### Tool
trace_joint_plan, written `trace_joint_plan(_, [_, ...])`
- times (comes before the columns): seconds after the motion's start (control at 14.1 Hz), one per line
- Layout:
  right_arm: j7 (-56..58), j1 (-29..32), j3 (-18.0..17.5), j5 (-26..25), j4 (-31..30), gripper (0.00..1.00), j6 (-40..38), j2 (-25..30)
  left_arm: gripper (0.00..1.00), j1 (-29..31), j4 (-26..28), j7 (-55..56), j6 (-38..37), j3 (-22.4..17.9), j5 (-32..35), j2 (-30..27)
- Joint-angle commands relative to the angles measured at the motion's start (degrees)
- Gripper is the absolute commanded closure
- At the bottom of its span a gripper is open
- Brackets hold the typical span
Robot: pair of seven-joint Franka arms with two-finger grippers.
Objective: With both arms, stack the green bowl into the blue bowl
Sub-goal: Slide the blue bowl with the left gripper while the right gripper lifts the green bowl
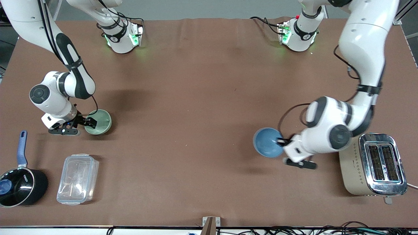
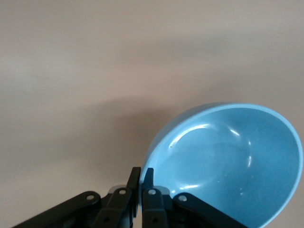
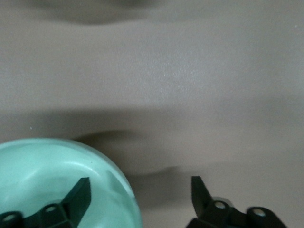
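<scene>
While left gripper (image 1: 281, 141) clamps glossy round blue bowl (image 1: 267, 142) rim | right gripper (image 1: 89, 121) fingers apart, straddling smooth green bowl (image 1: 99, 122) rim

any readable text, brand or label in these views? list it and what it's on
No text reads with certainty.
Black saucepan: a short white mark on the inside of its wall, too small to read.
Toaster: a small dark mark low on its beige side and a dotted diamond pattern, no legible letters.
Green bowl, blue bowl, clear plastic container: no markings visible.
</scene>
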State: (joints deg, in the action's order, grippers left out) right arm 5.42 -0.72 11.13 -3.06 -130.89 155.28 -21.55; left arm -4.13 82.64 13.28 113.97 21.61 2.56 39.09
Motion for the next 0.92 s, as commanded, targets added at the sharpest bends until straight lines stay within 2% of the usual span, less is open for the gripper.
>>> trace_joint_plan(0.0, [0.64,-0.07,-0.32,0.52,-2.0,0.38,-2.51,2.3,1.0,-8.58,-0.28,9.44,-0.07,-0.51,-0.53,0.72])
trace_joint_plan(0.14, [0.91,-0.15,-0.4,0.52,-2.0,0.86,-4.36,3.0,1.0,-13.6,-0.2,16.13,5.1,-0.51,-0.45,2.74])
trace_joint_plan(0.21, [0.82,-0.33,-0.49,0.52,-1.82,0.99,-6.2,3.61,0.99,-15.8,-0.2,18.07,7.3,-0.69,-0.45,4.05])
trace_joint_plan(0.43, [0.64,-0.59,-0.58,0.6,0.36,1.0,-12.25,5.72,0.96,-20.28,-0.2,22.83,13.46,-1.04,-0.36,7.75])
trace_joint_plan(0.5, [0.73,-0.59,-0.58,0.6,2.03,1.0,-15.32,6.43,0.88,-21.69,-0.2,23.97,15.13,-1.22,-0.19,8.54])
trace_joint_plan(0.64, [0.38,-1.29,-0.67,0.6,5.54,1.0,-20.51,8.62,0.78,-22.32,-0.28,24.34,16.64,-1.74,-0.18,8.82])
trace_joint_plan(0.71, [-0.49,-2.6,-0.67,0.69,8.43,1.0,-25.24,9.15,0.61,-22.06,-0.28,24.33,16.64,-1.83,-0.1,8.47])
trace_joint_plan(0.78, [-2.24,-3.31,-0.93,0.87,12.38,1.0,-30.77,9.33,0.18,-21.71,-0.28,24.33,16.55,-2.01,0.08,7.68])
trace_joint_plan(0.85, [-3.82,-3.84,-1.98,0.95,16.42,1.0,-35.87,9.33,0.0,-21.53,-0.72,24.25,16.12,-3.14,0.43,5.67])
